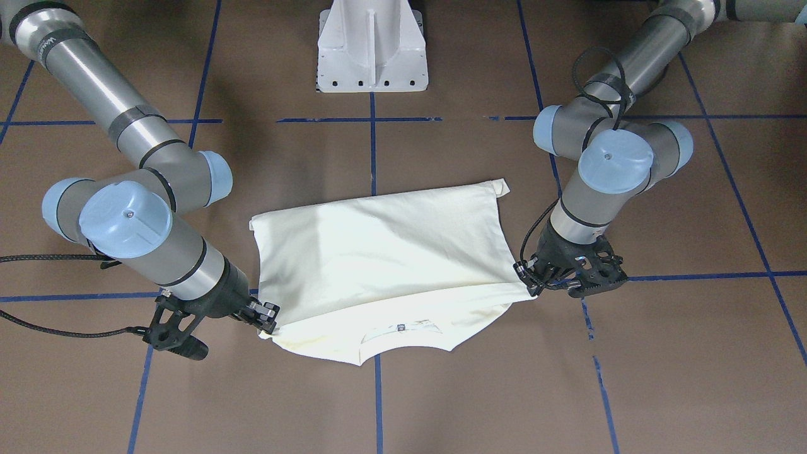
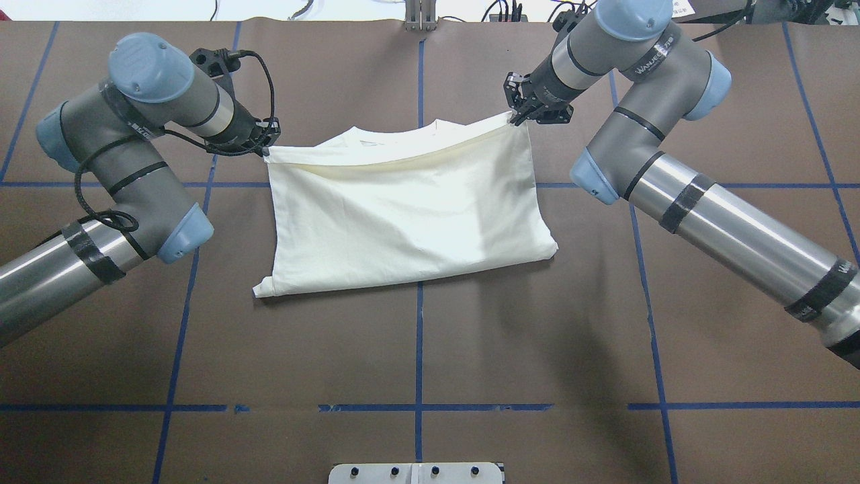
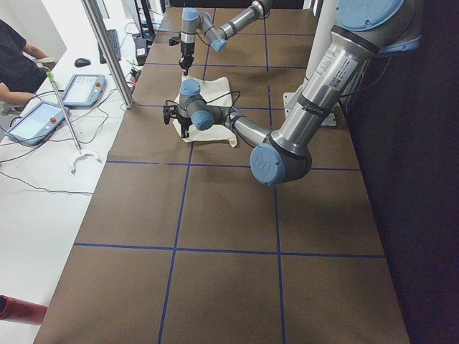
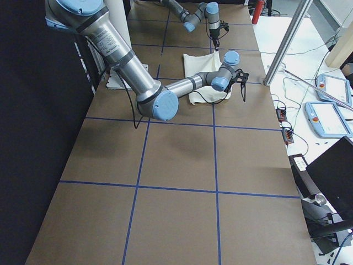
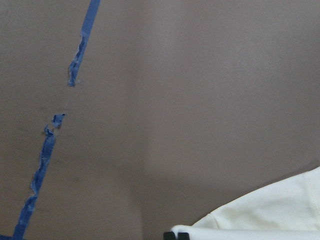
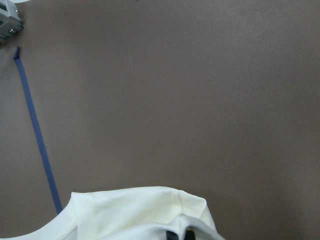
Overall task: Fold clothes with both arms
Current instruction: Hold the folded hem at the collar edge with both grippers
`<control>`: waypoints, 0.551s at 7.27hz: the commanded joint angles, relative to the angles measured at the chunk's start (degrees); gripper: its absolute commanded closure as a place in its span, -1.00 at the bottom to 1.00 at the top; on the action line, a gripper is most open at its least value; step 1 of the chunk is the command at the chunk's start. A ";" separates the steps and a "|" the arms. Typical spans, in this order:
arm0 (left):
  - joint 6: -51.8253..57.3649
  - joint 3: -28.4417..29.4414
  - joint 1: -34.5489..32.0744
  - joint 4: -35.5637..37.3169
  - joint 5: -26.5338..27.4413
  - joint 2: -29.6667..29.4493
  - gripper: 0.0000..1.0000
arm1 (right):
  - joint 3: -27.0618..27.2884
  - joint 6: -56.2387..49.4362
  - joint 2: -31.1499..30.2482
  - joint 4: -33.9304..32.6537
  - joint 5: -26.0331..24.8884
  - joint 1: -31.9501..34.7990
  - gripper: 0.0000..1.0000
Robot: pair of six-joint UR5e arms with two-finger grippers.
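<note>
Cream T-shirt [image 2: 403, 215], plain back up, on brown worktop [image 2: 416, 349]. Left black hand [image 2: 267, 144], right black hand [image 2: 516, 117] each clamped on corner, holding folded layer taut, level.

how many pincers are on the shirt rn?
2. The left pincer pinches the T-shirt at its far corner on the robot's left. The right pincer pinches the far corner on the robot's right. Both hold the folded-over layer near the collar.

far views share T-shirt [image 2: 403, 215], wrist views close
</note>
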 commanded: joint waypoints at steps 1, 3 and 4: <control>-0.04 0.13 0.06 -0.01 0.00 0.04 1.00 | -1.20 -0.05 0.77 0.00 -0.73 0.04 1.00; 0.05 1.18 0.15 -0.01 0.09 -0.57 1.00 | -1.28 -0.05 0.68 0.09 -0.73 0.04 1.00; 0.14 1.27 0.15 -0.01 0.00 -0.57 1.00 | -1.29 -0.05 0.59 0.09 -0.73 0.21 1.00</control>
